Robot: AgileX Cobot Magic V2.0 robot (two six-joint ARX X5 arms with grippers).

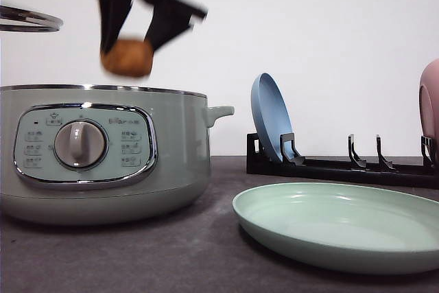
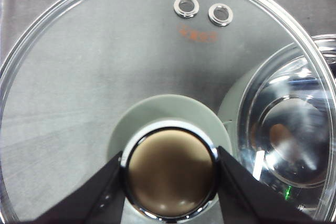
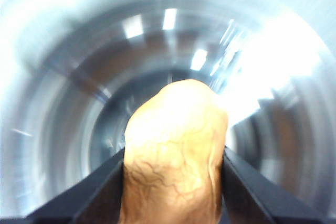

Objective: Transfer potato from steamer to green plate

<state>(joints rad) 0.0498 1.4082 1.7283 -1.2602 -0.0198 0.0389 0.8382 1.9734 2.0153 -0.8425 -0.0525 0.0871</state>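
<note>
Item 1 — potato (image 1: 127,57), qty 1. Clamped between the fingers of the right gripper (image 1: 130,49), hanging in air just above the steamer (image 1: 103,162) rim, left half of scene. Wrist cam shows both fingers pressed to its sides, shiny pot interior blurred beneath.

Item 2 — steamer, qty 1. Near left on table (image 1: 199,252), dial facing cam, open at top.

Item 3 — glass lid (image 2: 94,77), qty 1. Left gripper (image 2: 170,174) clenched on the lid knob (image 2: 170,171), held up at far left, clear of the pot mouth.

Item 4 — green plate (image 1: 343,224), qty 1. Near right, bare, well apart from the potato.

Item 5 — rack (image 1: 343,166), qty 1, far right. Holds blue plate (image 1: 271,118) (1) upright; pink plate (image 1: 430,108) (1) at right edge, partly cut off.

Handling note, judged: step in hand is the carry. Keep grip firm, as skin looks wrinkled and may slip. Stay high enough to pass the rim and side handle (image 1: 219,112), travel right and nearer, lower to plate centre before letting go. Don't drop from height; potato would prob. roll off the shallow rim.
</note>
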